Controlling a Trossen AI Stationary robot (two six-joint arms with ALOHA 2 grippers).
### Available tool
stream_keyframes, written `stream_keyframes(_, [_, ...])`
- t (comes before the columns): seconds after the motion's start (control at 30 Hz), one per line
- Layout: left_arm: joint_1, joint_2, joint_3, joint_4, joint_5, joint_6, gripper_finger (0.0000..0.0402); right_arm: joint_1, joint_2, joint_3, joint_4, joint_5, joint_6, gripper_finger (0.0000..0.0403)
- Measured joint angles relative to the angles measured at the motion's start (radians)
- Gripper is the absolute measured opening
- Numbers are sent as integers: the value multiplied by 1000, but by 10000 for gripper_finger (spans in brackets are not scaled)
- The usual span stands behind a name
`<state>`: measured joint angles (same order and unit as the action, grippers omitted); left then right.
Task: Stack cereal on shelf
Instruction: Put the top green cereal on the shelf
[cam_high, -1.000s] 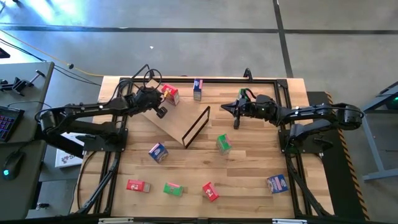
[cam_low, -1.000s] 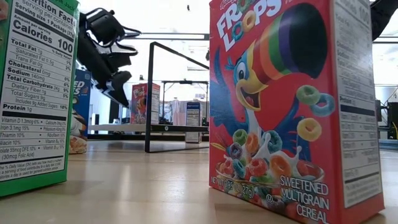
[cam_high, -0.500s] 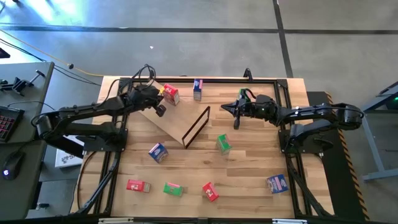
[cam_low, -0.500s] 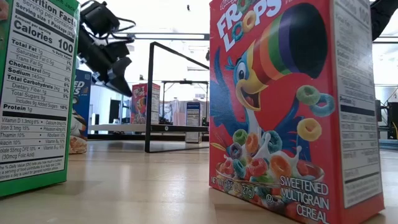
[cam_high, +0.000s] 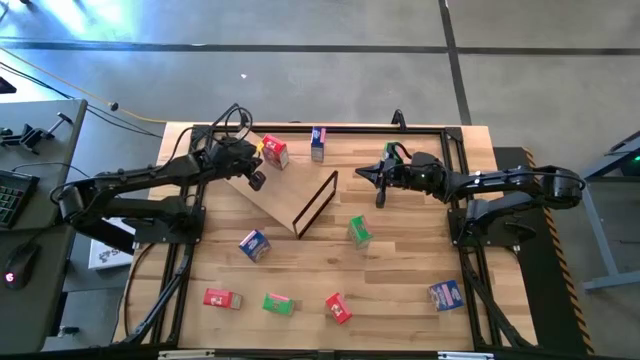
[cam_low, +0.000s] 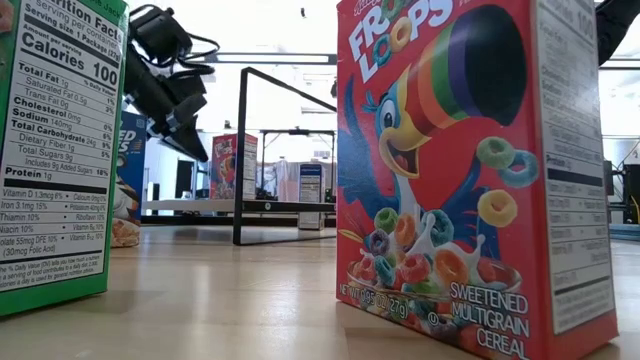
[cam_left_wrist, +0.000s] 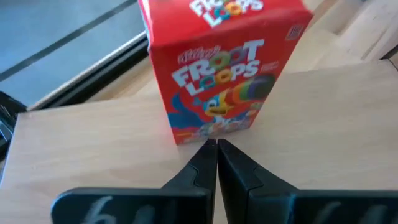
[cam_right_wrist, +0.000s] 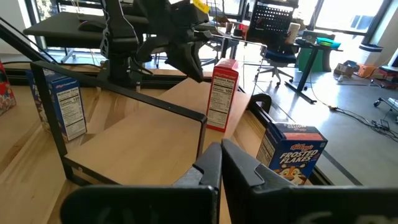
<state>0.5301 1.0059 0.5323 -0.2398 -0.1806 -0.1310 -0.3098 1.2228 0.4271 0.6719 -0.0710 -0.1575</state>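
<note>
Eight cereal boxes show in the high view: three red, two green and three blue. One red Froot Loops box (cam_high: 274, 152) stands on the shelf (cam_high: 283, 196), a tan plywood panel lying slantwise with its dark metal frame (cam_high: 317, 203) at the end toward the table's middle. A blue Frosted Flakes box (cam_high: 318, 143) stands beside the shelf at the table's far edge. A green box (cam_high: 359, 231) and a blue box (cam_high: 253, 244) lie on the striped tabletop (cam_high: 400, 270) near the frame. Along the near edge lie a red box (cam_high: 221, 299), a green one (cam_high: 278, 304), another red one (cam_high: 338, 308) and a blue one (cam_high: 446, 294).

The left gripper (cam_high: 256, 179) hangs over the panel with its fingers pressed together, holding nothing; the Froot Loops box on the shelf stands just ahead of its tips, apart from them. The right gripper (cam_high: 378, 190) hovers off the frame end, also closed and empty.

Readable print: "Kellogg's Froot Loops" in the left wrist view; "Frosted Flakes" in the right wrist view; "Sweetened Multigrain Cereal" and, on the green box, "Calories 100" in the low view.
</note>
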Motion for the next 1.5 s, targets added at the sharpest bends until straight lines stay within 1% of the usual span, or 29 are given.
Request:
stream_keyframes(0.2, [0,-54,0,3,0,2,5,0,0,0,1,0,0,0])
stream_keyframes(0.3, [-1,-62,-2,23,19,-13,5,0,0,0,2,0,0,0])
stream_keyframes(0.47, [-2,-43,-85,199,68,-33,5,0,0,0,2,0,0,0])
stream_keyframes(0.57, [-2,-35,-111,256,65,-41,5,0,0,0,2,0,0,0])
stream_keyframes(0.77, [-1,-19,-114,257,-9,-22,5,0,0,0,2,0,1,0])
stream_keyframes(0.9, [-1,-3,-114,254,-108,6,5,0,0,0,4,0,1,0])
stream_keyframes(0.97, [3,13,-114,252,-137,15,5,0,0,0,4,0,1,0])
stream_keyframes(1.2, [12,70,-114,287,-139,37,5,0,0,0,2,-11,1,0])
stream_keyframes(1.5, [17,32,-114,295,-143,65,5,0,0,0,8,-12,1,0])
